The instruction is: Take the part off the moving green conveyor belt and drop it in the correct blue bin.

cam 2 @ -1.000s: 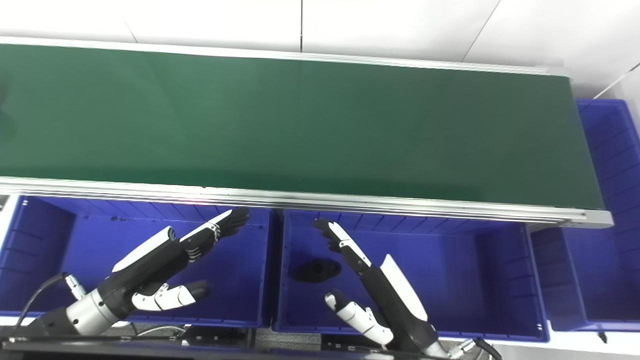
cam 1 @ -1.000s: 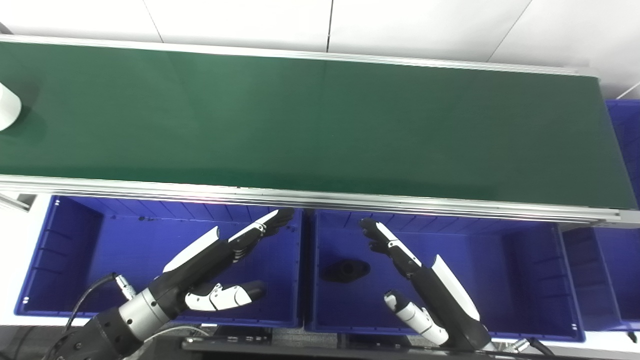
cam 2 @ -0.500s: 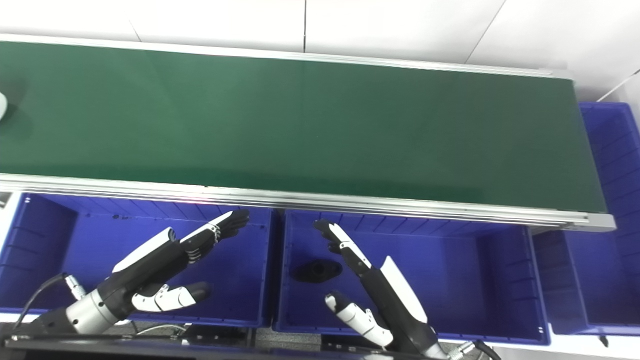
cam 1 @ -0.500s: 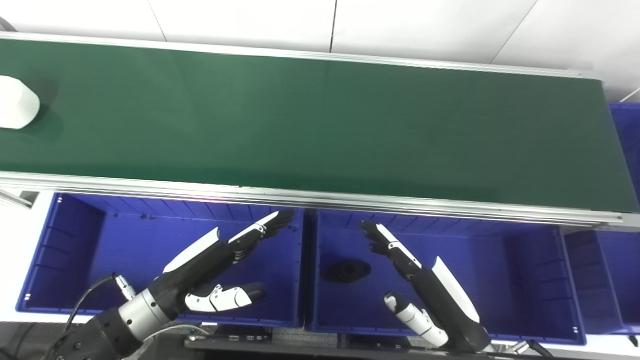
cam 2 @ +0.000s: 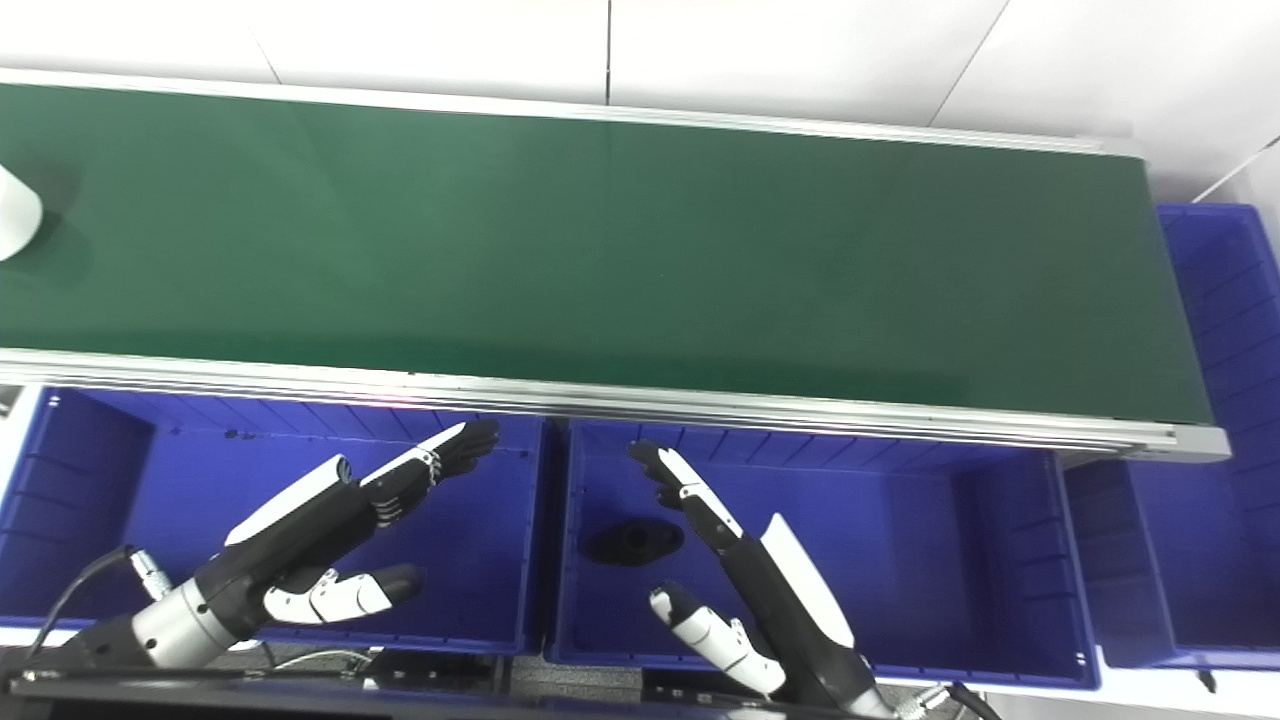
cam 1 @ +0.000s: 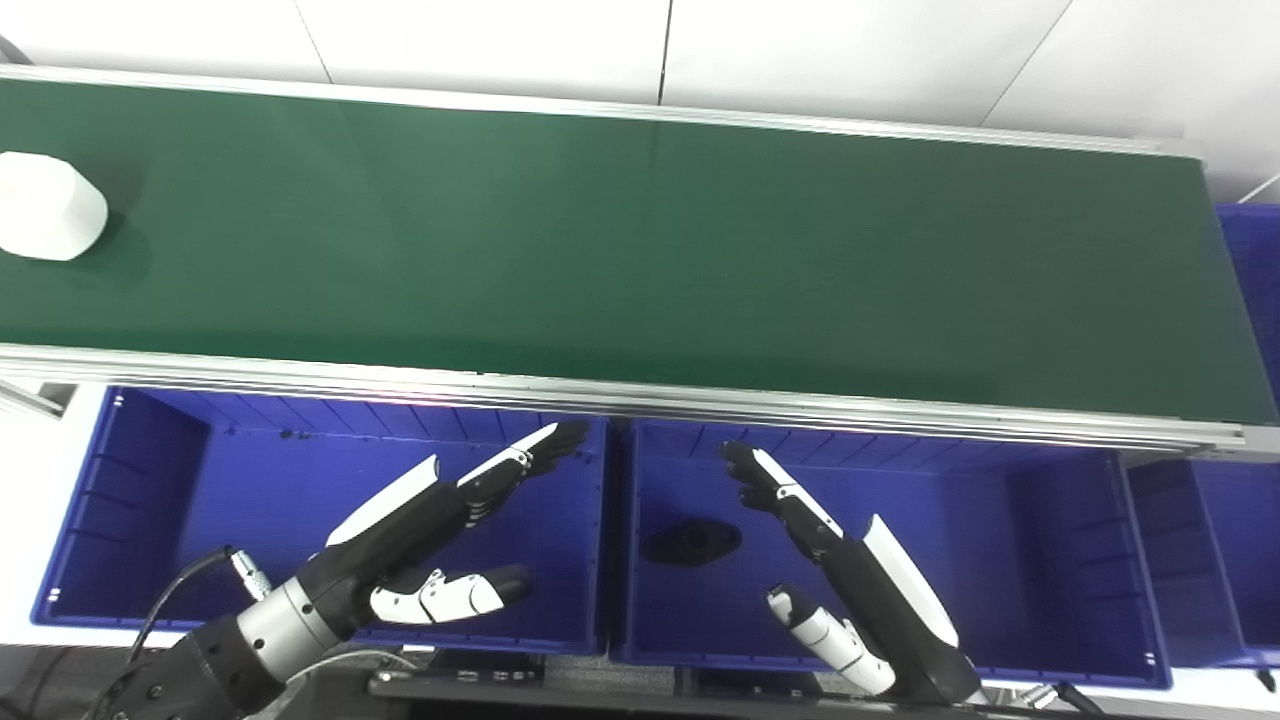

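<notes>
A: ok so what's the count here?

B: one belt, one white part on it, one black part in a bin.

A: and bins?

B: three blue ones that I can see: left, middle, right. Plus two hands, left and right.

Bright even light; pink-white glare on conveyor rail; soft shadows; sharp focus; mild edge distortion.
</notes>
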Tool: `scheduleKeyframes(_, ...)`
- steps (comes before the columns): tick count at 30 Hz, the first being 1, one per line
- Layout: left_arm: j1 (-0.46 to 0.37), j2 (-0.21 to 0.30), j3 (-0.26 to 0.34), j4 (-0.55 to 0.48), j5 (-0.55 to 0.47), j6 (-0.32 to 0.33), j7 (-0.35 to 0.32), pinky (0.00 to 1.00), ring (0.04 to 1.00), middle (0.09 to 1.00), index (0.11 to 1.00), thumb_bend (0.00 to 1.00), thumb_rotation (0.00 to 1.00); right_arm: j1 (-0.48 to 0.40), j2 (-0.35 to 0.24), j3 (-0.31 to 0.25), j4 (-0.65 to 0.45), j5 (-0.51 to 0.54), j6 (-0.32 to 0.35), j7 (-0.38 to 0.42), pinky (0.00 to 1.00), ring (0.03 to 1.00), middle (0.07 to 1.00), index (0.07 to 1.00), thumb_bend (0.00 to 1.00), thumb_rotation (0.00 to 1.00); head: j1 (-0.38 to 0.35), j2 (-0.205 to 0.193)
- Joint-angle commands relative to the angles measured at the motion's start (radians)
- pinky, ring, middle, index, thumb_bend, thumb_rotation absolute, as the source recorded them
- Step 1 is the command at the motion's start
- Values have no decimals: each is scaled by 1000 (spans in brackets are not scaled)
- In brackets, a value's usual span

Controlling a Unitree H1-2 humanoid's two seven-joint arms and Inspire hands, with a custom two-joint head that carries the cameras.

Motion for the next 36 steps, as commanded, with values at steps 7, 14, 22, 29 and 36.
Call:
scheduleKeyframes(7,7,14,5,-16,-2,-37,7,1000,1000,1000,1000,378,750,15,-1,5,-28,0,-49,-7,904,952,982,959,554,1000,-3,2)
scheduleKeyframes(14,13,13,5,-22,-9,-27,8,1000,1000,1000,1000,369,739,16,1,4,-30,-3,-47,-8,904,953,981,959,560,1000,-6,2)
scheduleKeyframes(22,9,15,3,-26,5,-27,7,1000,1000,1000,1000,376,770,16,0,3,-24,1,-57,-11,906,954,981,960,556,1000,-7,-2)
scheduleKeyframes(29,9,15,3,-25,-6,-19,6,1000,1000,1000,1000,378,745,16,3,-1,-27,19,-45,-13,913,960,984,963,550,1000,-2,-2)
scheduleKeyframes(36,6,9,0,-17,-9,-27,6,1000,1000,1000,1000,371,732,13,0,-6,-24,14,-54,-12,909,956,981,959,546,1000,4,-8)
